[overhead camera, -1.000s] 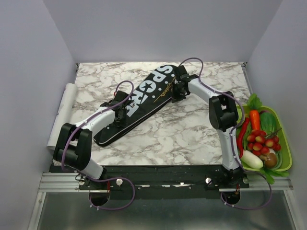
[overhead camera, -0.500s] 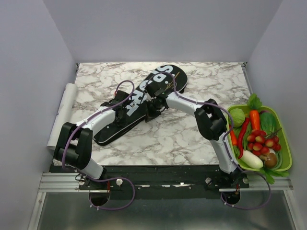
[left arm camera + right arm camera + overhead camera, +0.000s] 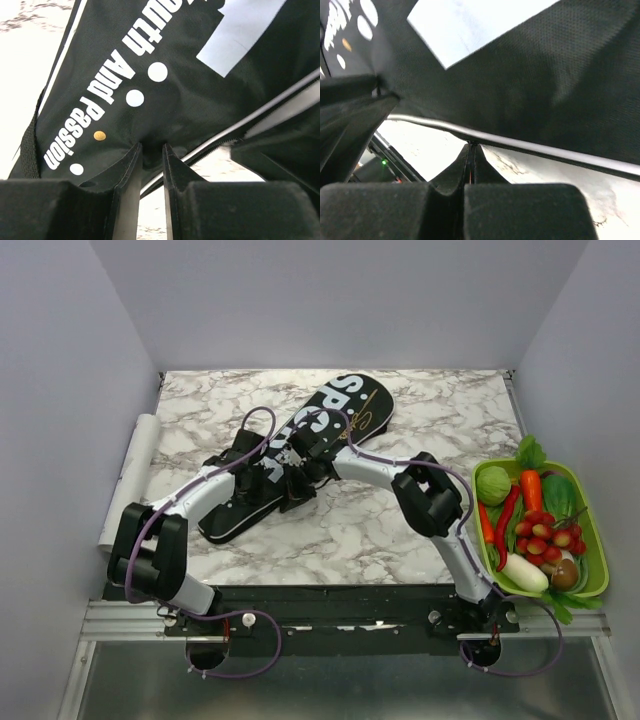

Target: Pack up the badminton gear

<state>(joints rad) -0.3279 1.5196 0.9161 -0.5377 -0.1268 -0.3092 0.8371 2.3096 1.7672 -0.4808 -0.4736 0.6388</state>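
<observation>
The badminton gear in view is a long black bag [image 3: 350, 410] lettered SPORT in white, lying diagonally on the marble table, wide end at the far side. My left gripper [image 3: 262, 475] sits on its narrow part. In the left wrist view it [image 3: 151, 148] is shut on a bunched fold of the bag's cloth [image 3: 165, 100]. My right gripper [image 3: 298, 480] is close beside it, at the bag's right edge. In the right wrist view its jaws [image 3: 471, 146] are pressed together on a thin zip pull under the bag's piped edge [image 3: 530, 90].
A green tray [image 3: 603, 558] of toy vegetables stands off the table's right side. A white paper roll [image 3: 130, 475] lies along the left edge. Bare marble [image 3: 450, 410] shows right of the bag and in front of it.
My right gripper has slid from the bag's wide far end down along its right edge to the narrow part, ending beside the left gripper. The left jaws have narrowed slightly.
</observation>
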